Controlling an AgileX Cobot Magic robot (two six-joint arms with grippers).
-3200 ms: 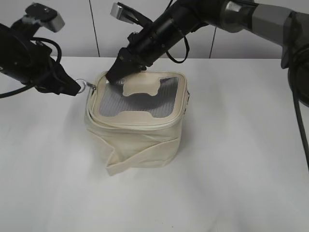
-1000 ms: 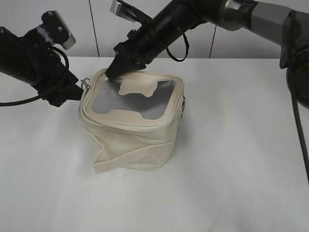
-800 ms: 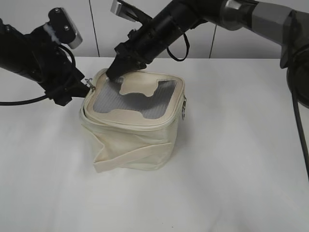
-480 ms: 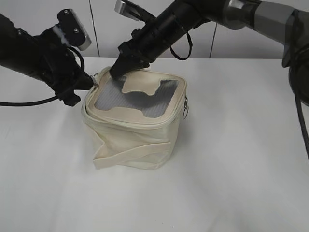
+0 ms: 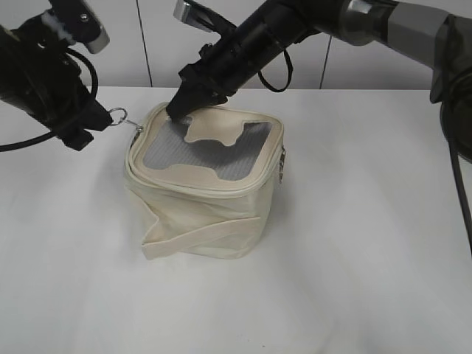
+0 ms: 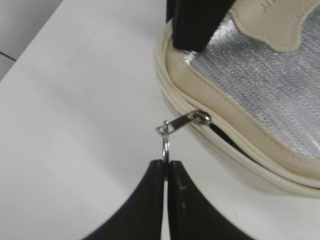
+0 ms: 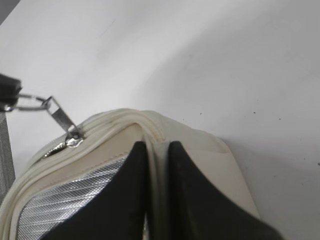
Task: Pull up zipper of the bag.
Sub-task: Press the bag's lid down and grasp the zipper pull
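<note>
A plain white tabletop (image 5: 354, 243) meets a pale panelled wall (image 5: 147, 44) along the top of the frame. One boxy cream fabric bag (image 5: 203, 214) with a grey mesh top sits centre-left, between two black grippers. The left gripper (image 6: 165, 167), at upper left, is clamped on the round silver pull of the cream zipper (image 6: 187, 119) at the bag's left corner; the right gripper (image 7: 155, 150) pinches the bag's rear rim from the upper centre.

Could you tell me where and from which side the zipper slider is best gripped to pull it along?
Grip the round ring pull, which sticks outward from the slider at the bag corner, coming from the bag's left side. The left gripper pinches it there, edge-on between its fingers.
</note>
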